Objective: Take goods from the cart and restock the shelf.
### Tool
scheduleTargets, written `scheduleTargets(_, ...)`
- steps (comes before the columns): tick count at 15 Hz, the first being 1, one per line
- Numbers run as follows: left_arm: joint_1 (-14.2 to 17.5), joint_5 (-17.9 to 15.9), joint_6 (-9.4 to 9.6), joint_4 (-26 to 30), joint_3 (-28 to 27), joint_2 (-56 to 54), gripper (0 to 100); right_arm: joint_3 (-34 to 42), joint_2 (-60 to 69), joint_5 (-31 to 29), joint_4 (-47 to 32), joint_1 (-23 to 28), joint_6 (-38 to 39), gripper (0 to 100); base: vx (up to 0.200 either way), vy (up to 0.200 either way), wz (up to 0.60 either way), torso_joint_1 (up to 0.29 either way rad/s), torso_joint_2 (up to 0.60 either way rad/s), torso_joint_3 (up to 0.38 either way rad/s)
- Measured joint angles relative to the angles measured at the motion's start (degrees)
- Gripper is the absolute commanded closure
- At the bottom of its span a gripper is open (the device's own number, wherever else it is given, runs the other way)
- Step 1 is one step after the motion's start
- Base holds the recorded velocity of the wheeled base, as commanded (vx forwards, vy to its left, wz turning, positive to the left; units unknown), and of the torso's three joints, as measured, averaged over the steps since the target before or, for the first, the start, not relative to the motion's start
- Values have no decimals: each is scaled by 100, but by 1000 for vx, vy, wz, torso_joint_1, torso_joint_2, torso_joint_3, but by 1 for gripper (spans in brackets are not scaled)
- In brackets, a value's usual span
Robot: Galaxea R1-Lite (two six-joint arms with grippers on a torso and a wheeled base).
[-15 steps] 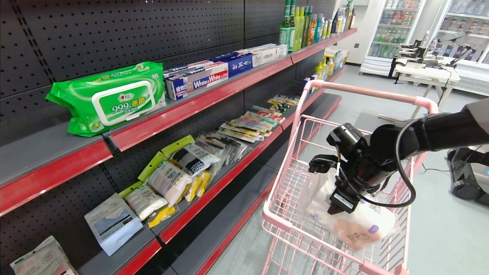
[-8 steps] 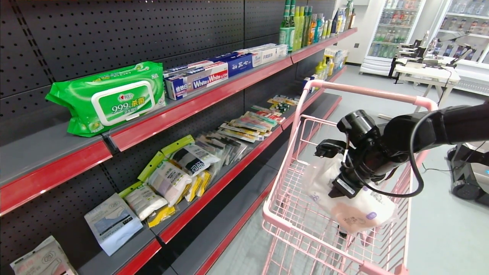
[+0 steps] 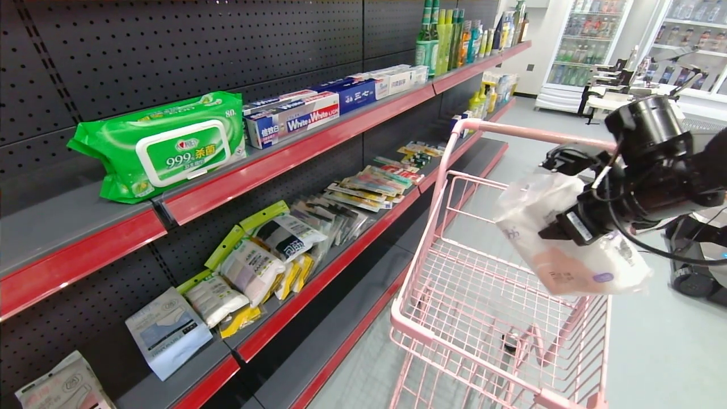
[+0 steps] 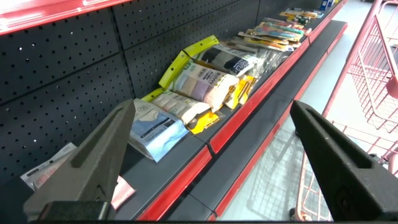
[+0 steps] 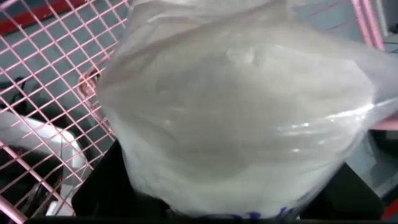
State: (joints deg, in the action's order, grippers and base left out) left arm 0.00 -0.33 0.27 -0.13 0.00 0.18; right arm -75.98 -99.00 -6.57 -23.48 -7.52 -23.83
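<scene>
White plastic pack (image 3: pixel 585 270): soft, glossy film bag, held in the air over the right side of the cart (image 3: pixel 437 199), lifted above the basket and touching none of the wire.
Right tool (image 3: pixel 559 196): clamped on the pack, one finger on each side of it; in the right wrist view the film bulges around the grip (image 5: pixel 249 112).
Left tool (image 4: pixel 212 124): jaws spread wide and holding nothing, low on the left, facing the middle shelf.
Shelf (image 3: pixel 341 258): on the left, well apart from the pack. Its middle level is crowded with pouches (image 3: pixel 253 267), some leaning on each other. The top level carries a green wipes pack (image 3: pixel 162 145) and has bare board to the near side of it.
Step, as I judge it: goods picked and the carry to the shelf still to come.
Risk, slip: slick film and soft filling could let the pack slide or sag out of the clamp on a fast swing.
Risk, snag: the pink handle and cart rim lie between pack and shelf, so a low path could catch the hanging corner.
Risk, placing: pushing into the crowded row could topple the leaning pouches off the red lip.
</scene>
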Motion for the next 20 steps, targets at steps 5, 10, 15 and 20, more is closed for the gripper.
scheduleTargets(5,2,-2,0,0,0,0,0,261,1480,11,28,658,13,100,0,0,0,0,0,0)
scheduleTargets(10,2,-2,-2,0,0,0,0,1477,3550,34,41,1237,176,100,0,0,0,0,0,0)
scheduleTargets(15,2,-2,0,0,0,0,0,3200,5360,20,886,1791,851,100,0,0,0,0,0,0)
scheduleTargets(20,5,0,-2,0,0,0,0,3991,6337,4,1079,1997,1023,100,0,0,0,0,0,0)
